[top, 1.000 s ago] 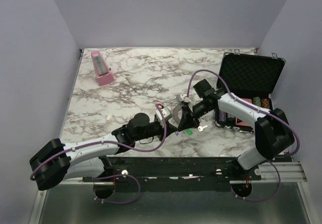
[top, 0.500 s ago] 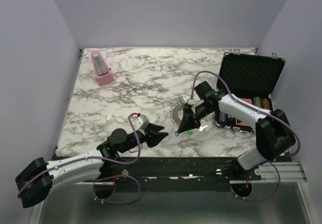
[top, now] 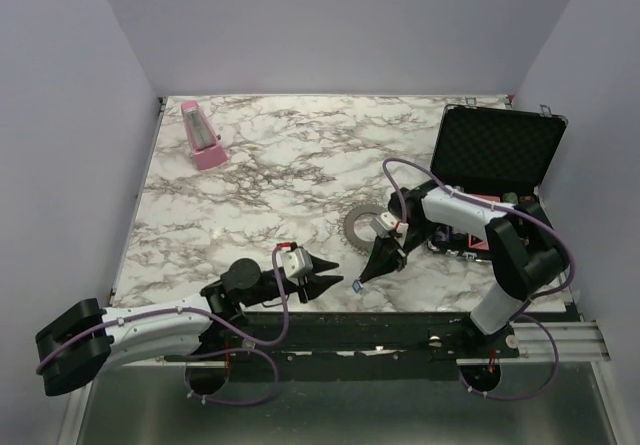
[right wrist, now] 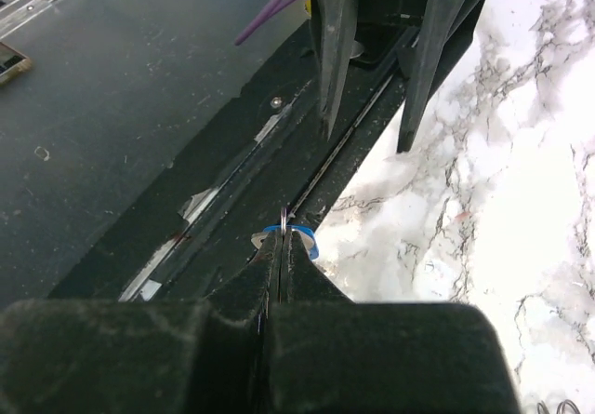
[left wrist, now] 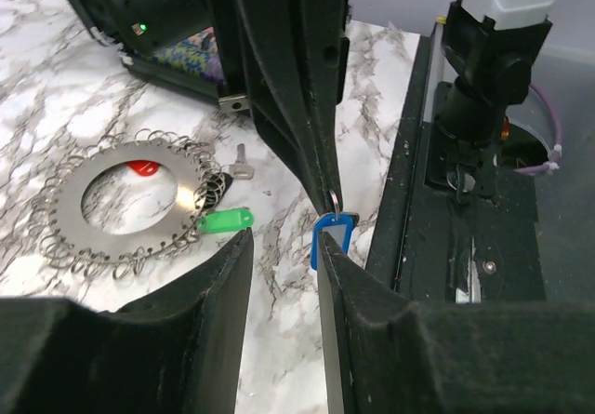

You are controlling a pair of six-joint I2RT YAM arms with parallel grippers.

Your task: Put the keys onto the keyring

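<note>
The keyring (left wrist: 67,217) lies flat on the marble, a toothed grey ring (top: 352,227) left of the case. A green key (left wrist: 226,220) and a small silver key (left wrist: 240,164) rest at its rim, and a red head (left wrist: 141,166) shows through its hole. My right gripper (right wrist: 282,237) is shut on the small ring of the blue key (left wrist: 333,236), which hangs at the table's near edge (top: 357,287). My left gripper (left wrist: 284,247) is open and empty, its tips just short of the blue key and pointing at the right gripper (top: 364,278).
An open black case (top: 500,155) with foam lid and stacked chips stands at the right. A pink wedge-shaped object (top: 203,137) sits far back left. The black mounting rail (right wrist: 279,153) runs along the near table edge, right under both grippers.
My left gripper has opened and pulled back from the keyring toward the near edge. The right gripper has carried the blue key away from the keyring to the table's near edge.
</note>
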